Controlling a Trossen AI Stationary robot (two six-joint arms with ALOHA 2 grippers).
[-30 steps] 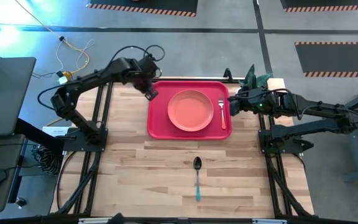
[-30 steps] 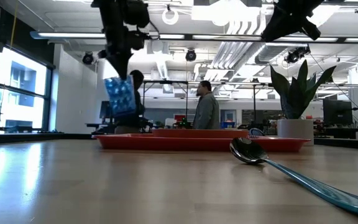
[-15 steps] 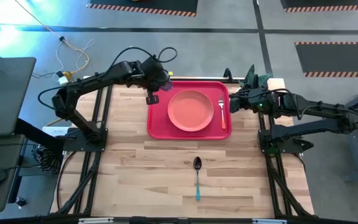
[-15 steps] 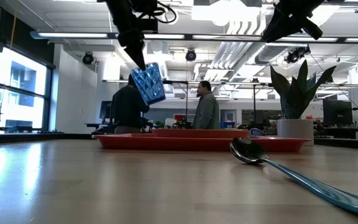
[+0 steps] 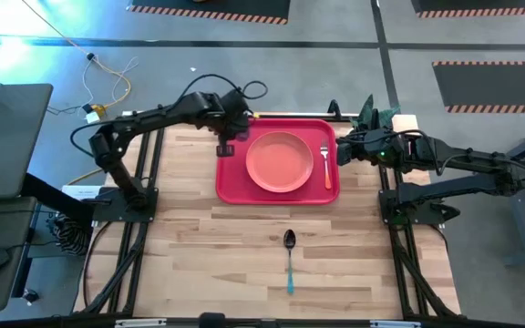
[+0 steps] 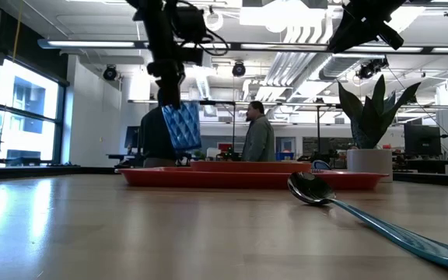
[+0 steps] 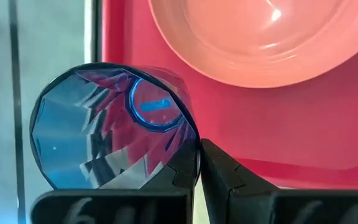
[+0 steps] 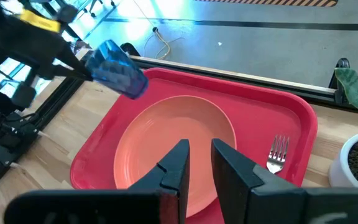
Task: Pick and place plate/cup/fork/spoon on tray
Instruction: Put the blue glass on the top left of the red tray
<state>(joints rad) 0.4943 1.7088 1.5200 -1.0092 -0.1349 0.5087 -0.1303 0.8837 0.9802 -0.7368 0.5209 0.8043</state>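
The left gripper (image 5: 227, 146) holds the cup (image 6: 180, 127) tight above the tray (image 5: 229, 185) corner, and next it should lower it down beside the plate (image 5: 279, 162)

Two dark, matte-black jointed robot arms with slim tubular links are showing looping black cables near the left wrist (image 5: 235, 91), small green indicator lights glowing on the right arm's forearm housing (image 5: 381, 153), and flat, blunt black gripper fingers (image 8: 176, 165) with faint embossed numerals on their base.
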